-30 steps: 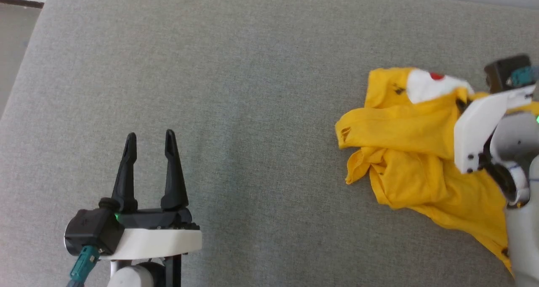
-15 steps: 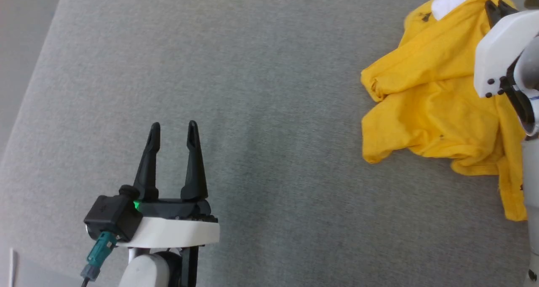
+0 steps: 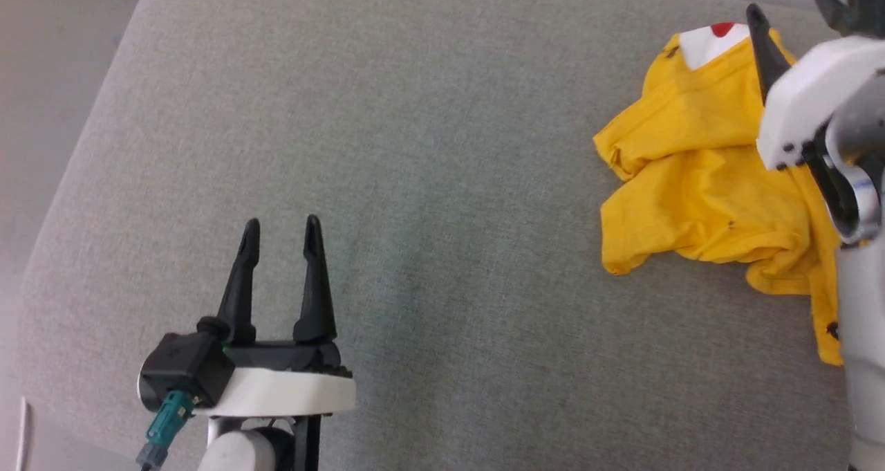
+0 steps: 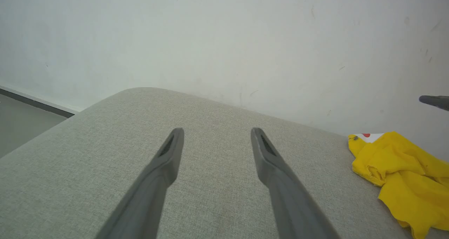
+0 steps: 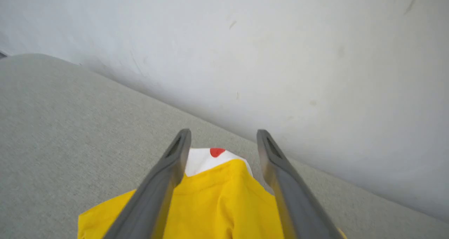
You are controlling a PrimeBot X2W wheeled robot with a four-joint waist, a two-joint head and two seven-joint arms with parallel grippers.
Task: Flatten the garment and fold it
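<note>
Head view: the garment (image 3: 691, 180) lies crumpled at the cushion's (image 3: 415, 146) far right. Its right part is hidden behind the right arm (image 3: 857, 319). A white patch with a red dot shows at its far edge. The right end effector (image 3: 788, 4) stands wide above it, gripping nothing. The left end effector (image 3: 280, 222), well apart, is wide and empty.
</note>
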